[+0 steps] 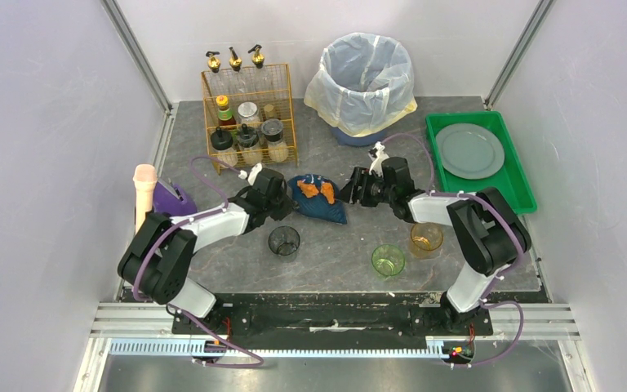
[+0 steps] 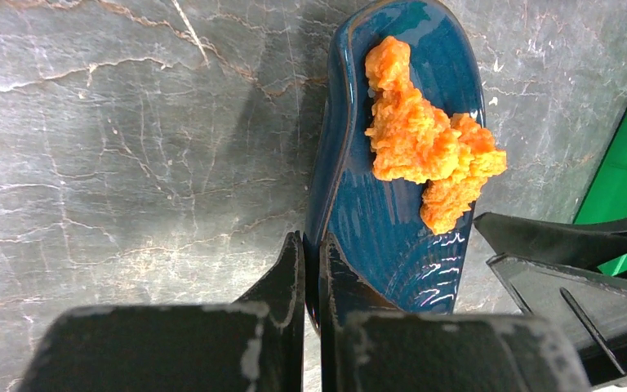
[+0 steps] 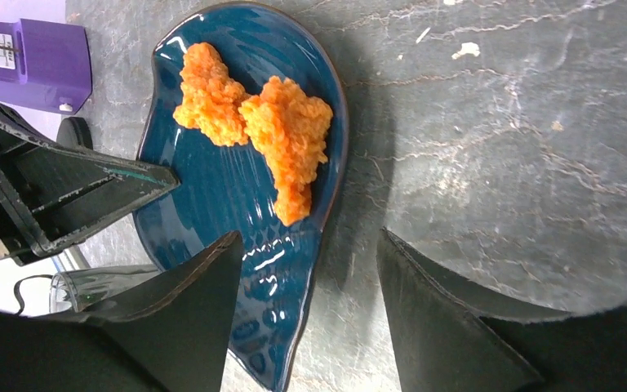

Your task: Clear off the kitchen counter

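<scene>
Top external view: left pincer point(image 1: 290, 204) pinches the 9 o'clock rim of the glossy blue ceramic plate point(image 1: 328, 211), right pincer point(image 3: 310, 235) spread astride 3 o'clock, the dark grey veined desk point(image 1: 335, 245) lying underneath, so uneven lifting could tip the crumbly orange food point(image 1: 318, 192) off.

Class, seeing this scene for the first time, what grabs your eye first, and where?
Bright orange food on a dark blue plate at the middle of the counter, the left hand clamped on one rim and the right hand open over the opposite edge. Next, the green tray at the far right, holding a grey plate.
</scene>
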Available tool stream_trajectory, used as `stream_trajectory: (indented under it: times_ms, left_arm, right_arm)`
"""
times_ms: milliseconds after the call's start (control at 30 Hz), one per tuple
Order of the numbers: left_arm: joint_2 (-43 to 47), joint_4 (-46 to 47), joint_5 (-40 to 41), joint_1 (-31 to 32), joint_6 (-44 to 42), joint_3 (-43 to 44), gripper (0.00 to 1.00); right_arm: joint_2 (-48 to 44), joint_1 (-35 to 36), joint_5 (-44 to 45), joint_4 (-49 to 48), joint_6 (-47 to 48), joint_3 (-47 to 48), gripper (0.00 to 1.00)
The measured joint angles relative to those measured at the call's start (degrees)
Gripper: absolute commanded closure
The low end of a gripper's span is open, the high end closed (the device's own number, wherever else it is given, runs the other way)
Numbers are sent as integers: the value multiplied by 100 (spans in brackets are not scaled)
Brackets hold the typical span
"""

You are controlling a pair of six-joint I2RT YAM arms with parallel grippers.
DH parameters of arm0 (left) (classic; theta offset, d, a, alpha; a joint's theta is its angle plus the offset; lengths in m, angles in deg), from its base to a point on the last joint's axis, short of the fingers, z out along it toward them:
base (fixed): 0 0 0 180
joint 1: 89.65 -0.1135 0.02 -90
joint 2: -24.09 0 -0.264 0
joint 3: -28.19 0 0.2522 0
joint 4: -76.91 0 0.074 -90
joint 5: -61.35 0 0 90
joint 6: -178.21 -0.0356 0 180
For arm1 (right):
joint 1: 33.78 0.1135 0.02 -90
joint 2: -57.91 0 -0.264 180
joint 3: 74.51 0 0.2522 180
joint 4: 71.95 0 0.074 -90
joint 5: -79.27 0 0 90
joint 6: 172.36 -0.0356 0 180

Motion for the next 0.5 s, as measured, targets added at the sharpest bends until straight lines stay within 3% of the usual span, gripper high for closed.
stream_trajectory:
  times_ms: [500]
  left_arm:
    - [2,267,-76,7,153,-59,98]
  right_arm:
    - [358,98,-55,446,26,201,52]
